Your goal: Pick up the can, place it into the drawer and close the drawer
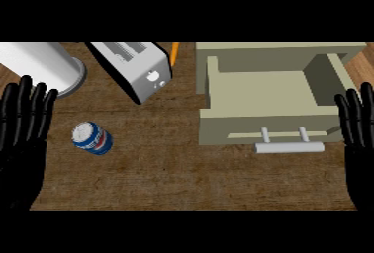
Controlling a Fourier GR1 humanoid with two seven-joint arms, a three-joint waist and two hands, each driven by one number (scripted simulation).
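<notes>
Wooden worktop (182, 183) all round, and honestly you're at square one here: nothing has been picked up yet. The can (91, 138), blue and white with a bit of red, stands on the wood at the left, just beside your left hand (25, 123) but not touching it. That hand is flat with fingers straight up along the left edge, holding nothing, and your right hand (358, 128) is the same at the right edge, just resting. The drawer (274, 96) is already pulled out and looks bare inside, its handle (289, 147) facing you. So I'd say the step in hand is the grab: swing your left hand in and curl round the can, then carry it right, across to the drawer. Watch the toaster (139, 69) and the white cylinder (44, 64) up top, though both sit well clear of that path.
</notes>
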